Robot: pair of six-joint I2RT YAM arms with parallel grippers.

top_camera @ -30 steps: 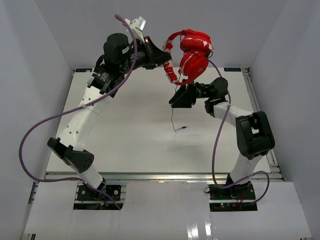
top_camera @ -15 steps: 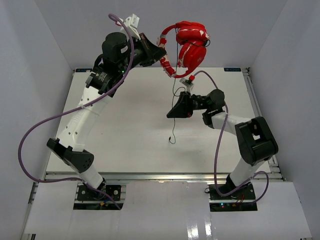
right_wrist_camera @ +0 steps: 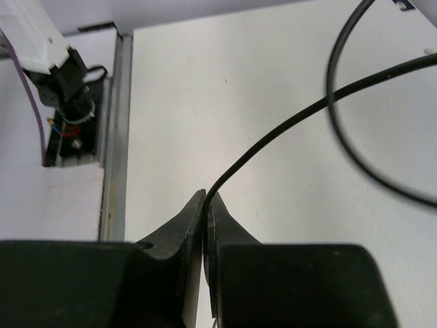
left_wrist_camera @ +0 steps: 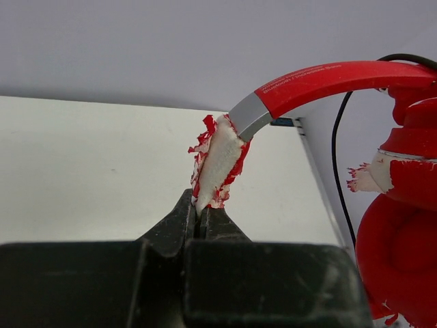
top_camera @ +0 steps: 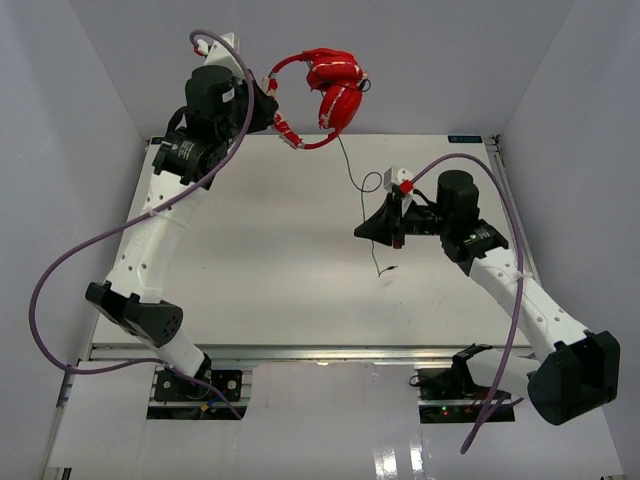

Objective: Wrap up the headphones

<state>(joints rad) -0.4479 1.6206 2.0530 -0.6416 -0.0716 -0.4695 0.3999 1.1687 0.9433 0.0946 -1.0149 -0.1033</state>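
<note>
The red headphones (top_camera: 335,88) hang in the air above the table's far edge, earcups folded together. My left gripper (top_camera: 277,120) is shut on the worn, flaking middle of the headband (left_wrist_camera: 218,160), jaws pinched tight on it. The thin black cord (top_camera: 352,170) drops from the earcups, loops, and runs to my right gripper (top_camera: 368,230), which is shut on the cord (right_wrist_camera: 273,140) over the table's right middle. Below that grip the cord hangs down to its jack plug (top_camera: 387,270) near the tabletop.
The white table (top_camera: 250,260) lies under both arms, with a metal rail (right_wrist_camera: 113,137) along its edge. Purple robot cables (top_camera: 60,270) loop beside each arm. White walls close in the left, right and back.
My right gripper closed on the cord and shifted right, toward the near side. My left gripper carried the headphones to the left and farther back. The jack plug moved right with the cord.
</note>
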